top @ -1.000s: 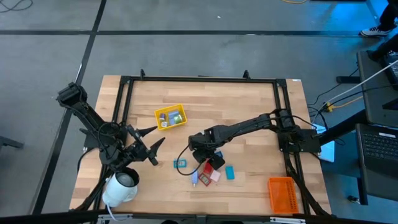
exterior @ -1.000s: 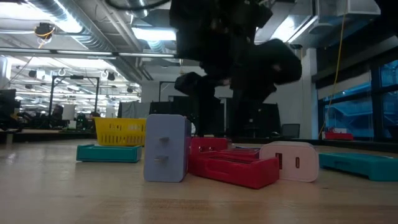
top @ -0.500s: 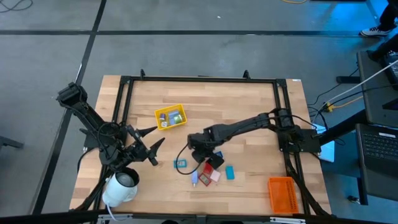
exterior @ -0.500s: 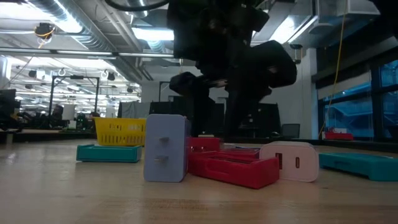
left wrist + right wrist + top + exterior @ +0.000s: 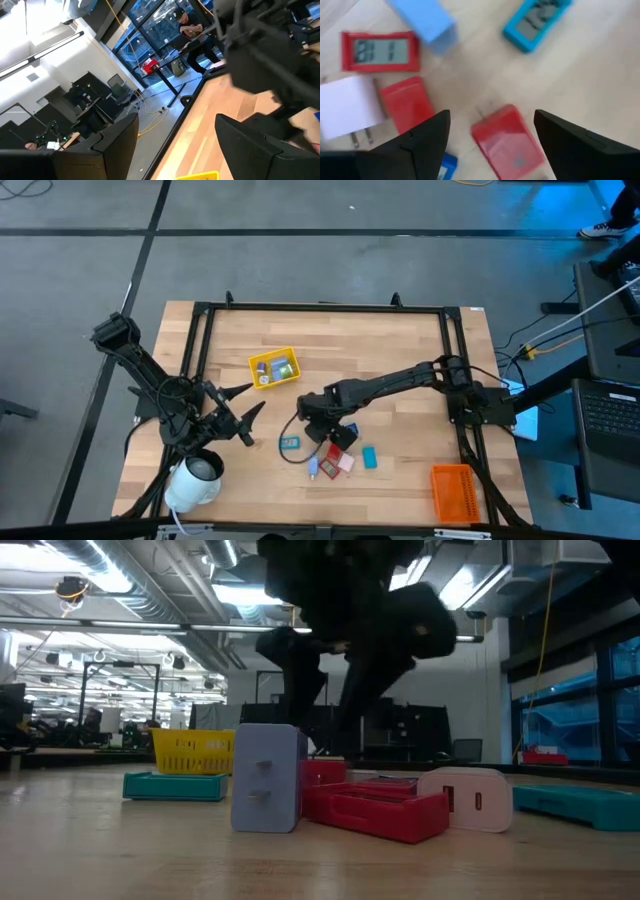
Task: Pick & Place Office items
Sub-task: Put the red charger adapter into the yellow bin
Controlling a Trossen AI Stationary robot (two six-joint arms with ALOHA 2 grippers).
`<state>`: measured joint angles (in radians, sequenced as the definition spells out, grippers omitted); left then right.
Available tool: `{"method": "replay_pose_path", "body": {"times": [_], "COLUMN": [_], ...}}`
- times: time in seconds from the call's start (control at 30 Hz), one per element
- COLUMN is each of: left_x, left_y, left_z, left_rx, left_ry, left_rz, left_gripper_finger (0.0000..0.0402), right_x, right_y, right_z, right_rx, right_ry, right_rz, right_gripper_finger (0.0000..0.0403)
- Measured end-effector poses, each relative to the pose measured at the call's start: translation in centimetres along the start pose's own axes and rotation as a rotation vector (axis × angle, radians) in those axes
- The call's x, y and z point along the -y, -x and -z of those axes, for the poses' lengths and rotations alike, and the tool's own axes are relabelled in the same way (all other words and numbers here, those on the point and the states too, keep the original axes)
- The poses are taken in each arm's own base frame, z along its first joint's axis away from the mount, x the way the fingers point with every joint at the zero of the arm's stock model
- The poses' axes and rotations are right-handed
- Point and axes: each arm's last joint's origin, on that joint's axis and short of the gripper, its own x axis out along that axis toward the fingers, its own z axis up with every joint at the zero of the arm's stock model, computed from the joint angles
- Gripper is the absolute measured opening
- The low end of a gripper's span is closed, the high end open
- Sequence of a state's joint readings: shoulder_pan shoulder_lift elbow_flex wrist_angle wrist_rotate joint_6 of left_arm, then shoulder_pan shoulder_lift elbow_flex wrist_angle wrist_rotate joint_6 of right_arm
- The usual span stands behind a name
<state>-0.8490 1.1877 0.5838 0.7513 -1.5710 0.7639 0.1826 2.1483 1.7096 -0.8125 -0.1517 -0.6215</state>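
Observation:
The office items lie clustered near the table's near middle: a teal piece (image 5: pixel 290 444), a light blue block (image 5: pixel 313 468), red pieces (image 5: pixel 331 464), a white plug (image 5: pixel 346 463) and another teal piece (image 5: pixel 369 457). My right gripper (image 5: pixel 320 422) is open and hovers over the cluster. In the right wrist view its fingers stand on either side of a red pronged piece (image 5: pixel 507 143) without touching it. The low view shows the blue block (image 5: pixel 268 778) standing upright and the red pieces (image 5: pixel 375 805) lying flat. My left gripper (image 5: pixel 246 413) waits, open, at the table's left.
A yellow ribbed tray (image 5: pixel 273 367) holding small items sits on the far-left part of the table. An orange tray (image 5: pixel 452 491) lies at the near right corner. A white roll (image 5: pixel 196 480) rests at the near left, under the left arm. Bare wood lies between the cluster and the yellow tray.
My right gripper has drifted slightly toward the table's left, staying open above the cluster. The items have not moved.

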Motion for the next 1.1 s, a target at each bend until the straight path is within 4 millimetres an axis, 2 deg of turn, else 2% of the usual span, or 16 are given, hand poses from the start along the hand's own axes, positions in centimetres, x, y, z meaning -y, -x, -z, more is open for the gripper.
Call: {"method": "replay_pose_path", "body": {"times": [0.23, 0.4, 0.7, 0.93, 1.1], "left_x": [0.0, 0.0, 0.0, 0.0, 0.0], "left_y": [0.2, 0.2, 0.2, 0.2, 0.2], "left_z": [0.0, 0.0, 0.0, 0.0, 0.0], "left_rx": [0.005, 0.005, 0.005, 0.005, 0.004], "left_ry": [0.000, 0.001, 0.000, 0.000, 0.000], "left_rz": [0.008, 0.007, 0.007, 0.007, 0.006], "left_gripper_finger": [0.0261, 0.0261, 0.0261, 0.0261, 0.0261], "right_x": [-0.6, -0.5, 0.2, -1.0, -0.8], "right_y": [-1.8, -2.1, -2.1, -1.0, -0.9], "right_z": [1.1, 1.1, 1.4, -1.0, -0.9], "right_rx": [-0.142, -0.198, -0.184, -0.192, -0.215], "right_ry": [0.174, 0.337, 0.353, 0.446, 0.508], "right_rz": [0.001, 0.050, 0.062, 0.140, 0.139], "right_gripper_finger": [0.0295, 0.0295, 0.0295, 0.0295, 0.0295]}}
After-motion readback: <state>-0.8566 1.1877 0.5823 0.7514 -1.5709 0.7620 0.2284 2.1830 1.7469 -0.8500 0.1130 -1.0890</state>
